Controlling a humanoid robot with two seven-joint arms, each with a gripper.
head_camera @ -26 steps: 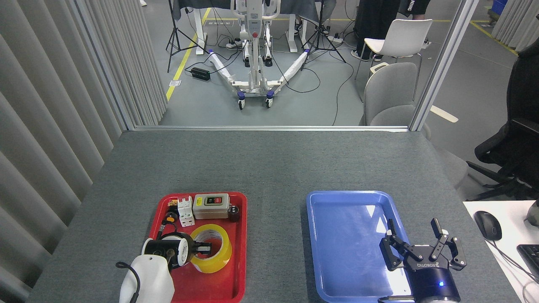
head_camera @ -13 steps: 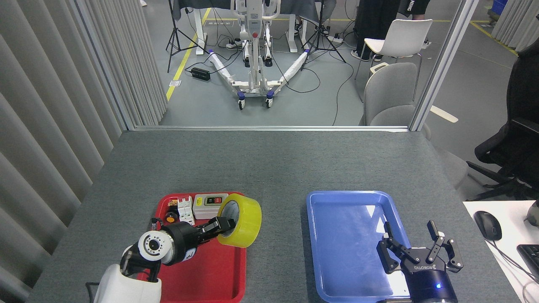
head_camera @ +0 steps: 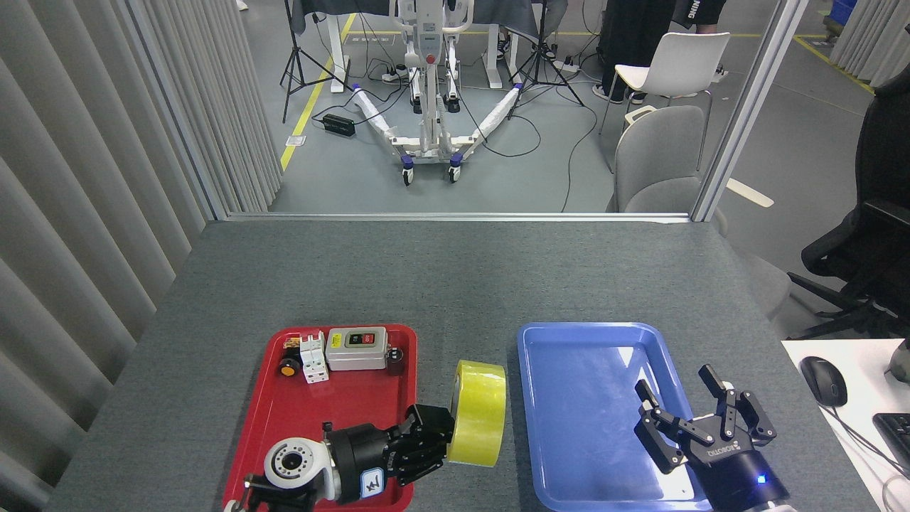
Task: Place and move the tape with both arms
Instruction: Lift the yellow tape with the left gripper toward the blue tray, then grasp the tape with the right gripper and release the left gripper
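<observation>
The yellow tape roll [head_camera: 480, 412] stands on edge in the air between the two trays, over the grey table. My left gripper [head_camera: 434, 435] is shut on its left side, the arm reaching in low from the bottom left over the red tray [head_camera: 284, 412]. My right gripper [head_camera: 700, 419] is open with its black fingers spread, a blue light on its wrist, above the near right part of the blue tray [head_camera: 583, 405]. It holds nothing, and a wide gap separates it from the tape.
The red tray's far end holds a grey switch box [head_camera: 355, 348], a white breaker [head_camera: 313, 359] and small parts. The blue tray has nothing in it. A mouse [head_camera: 823, 380] and keyboard sit on a white desk at right.
My left gripper has lifted the tape out of the red tray and carried it right, past the tray's rim, turning it on edge. My right gripper has shifted slightly left and turned.
</observation>
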